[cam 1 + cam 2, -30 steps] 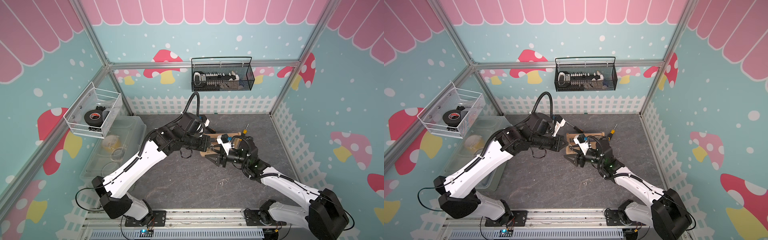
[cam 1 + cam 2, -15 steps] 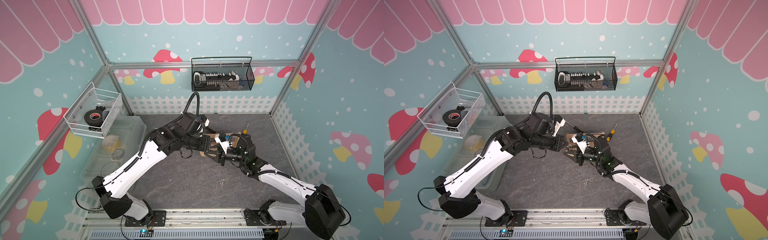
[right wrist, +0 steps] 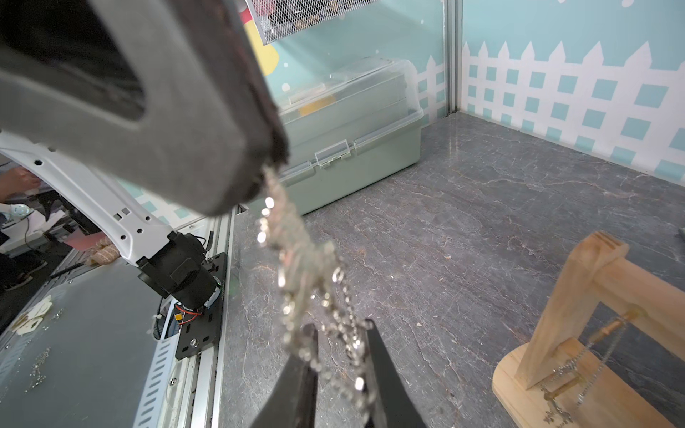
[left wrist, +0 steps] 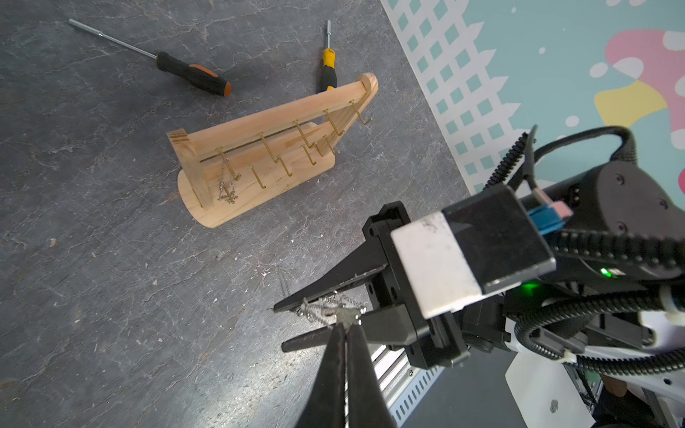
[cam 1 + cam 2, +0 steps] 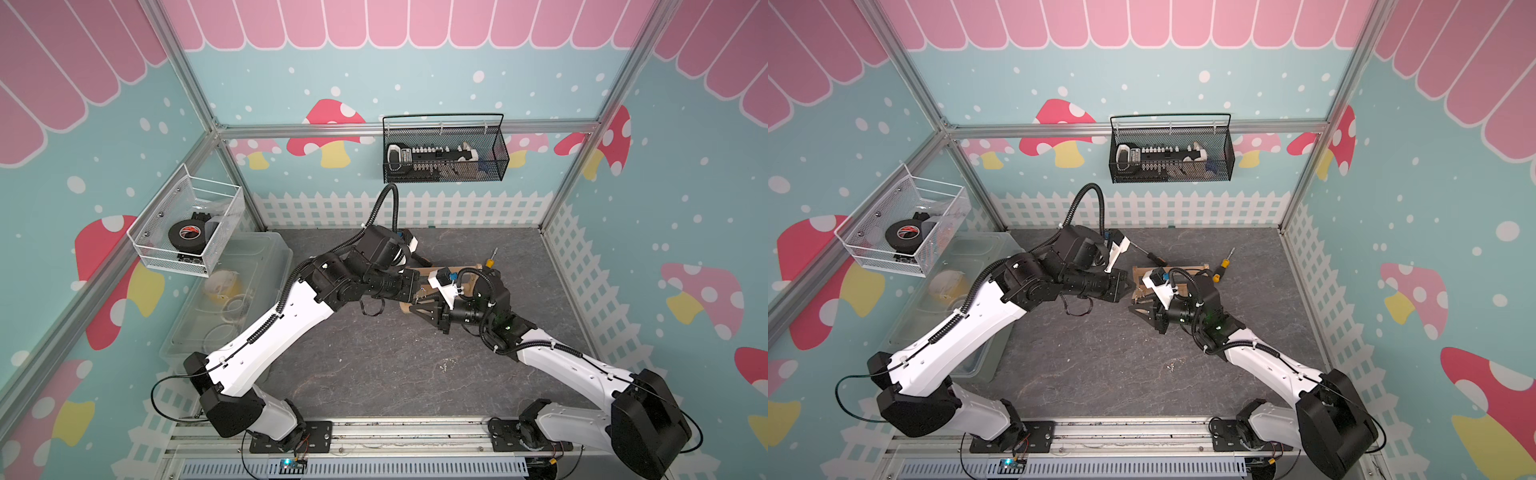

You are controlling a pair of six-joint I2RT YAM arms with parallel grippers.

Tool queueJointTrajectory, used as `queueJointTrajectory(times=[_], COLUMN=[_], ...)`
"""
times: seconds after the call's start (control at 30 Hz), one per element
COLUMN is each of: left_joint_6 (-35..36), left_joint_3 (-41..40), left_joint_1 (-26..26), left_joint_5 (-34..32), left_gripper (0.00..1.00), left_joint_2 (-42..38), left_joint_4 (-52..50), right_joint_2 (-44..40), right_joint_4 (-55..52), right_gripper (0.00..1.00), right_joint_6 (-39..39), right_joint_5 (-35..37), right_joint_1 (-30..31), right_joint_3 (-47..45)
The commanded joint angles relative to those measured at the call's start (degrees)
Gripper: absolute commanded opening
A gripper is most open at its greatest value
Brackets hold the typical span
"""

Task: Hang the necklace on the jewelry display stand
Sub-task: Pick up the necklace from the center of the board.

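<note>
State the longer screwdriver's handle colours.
Longer screwdriver: black handle with orange; clearest in the left wrist view.

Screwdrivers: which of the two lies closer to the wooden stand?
The yellow-handled screwdriver, its handle end right by the stand; the orange-and-black screwdriver lies farther off.

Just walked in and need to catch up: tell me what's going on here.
The left gripper is pinched shut on a silver necklace, holding it up above the table. The right gripper has its jaws apart on either side of the dangling necklace, apparently not clamped on it. The jewelry display stand sits nearby on the table with a second chain already hanging from an end peg. The held necklace is not on the stand yet.
</note>
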Motion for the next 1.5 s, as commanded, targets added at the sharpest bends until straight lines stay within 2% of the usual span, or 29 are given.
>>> queueJointTrajectory(times=[0.0,0.43,0.6,0.9,1.0,1.07,1.17,1.37,1.47], left_joint_6=[0.1,-1.6,-4.7,-8.0,-9.0,-9.3,-8.7,-2.1,0.7], left_joint_3=[2.0,-0.5,-5.1,-11.3,-13.1,-14.1,-14.9,-14.9,-15.6], left_joint_1=[0.5,1.6,4.6,4.9,5.0,5.1,5.6,7.0,7.1], left_joint_5=[-0.8,-1.1,0.7,4.9,6.4,6.7,4.7,-1.0,-1.3], left_gripper=[0.00,0.00,0.00,0.00,0.09,0.18,0.26,0.31,0.31], left_joint_2=[-1.2,-1.7,-2.4,-1.8,-2.1,-2.7,-4.2,-7.3,-8.4], left_joint_4=[-0.7,1.2,5.5,8.5,9.3,9.8,10.1,10.4,12.4], right_joint_2=[-1.0,-2.6,-2.8,-4.8,-4.0,-3.0,-1.4,-0.6,-0.3], right_joint_4=[-0.1,-1.4,-4.0,-13.3,-17.7,-20.5,-23.3,-25.6,-26.6], right_gripper=[0.16,0.00,0.00,0.00,0.00,0.00,0.00,0.00,0.00], right_joint_6=[-1.3,-0.2,3.5,6.8,7.9,8.5,10.4,12.2,12.7], right_joint_5=[-0.8,-1.2,-5.1,-8.0,-7.9,-7.9,-9.0,-11.1,-11.7], right_joint_1=[0.4,0.3,0.3,0.2,-0.1,-0.8,-2.0,-3.6,-4.1], right_joint_3=[0.5,1.0,2.1,7.2,10.4,12.3,14.8,17.5,18.3])
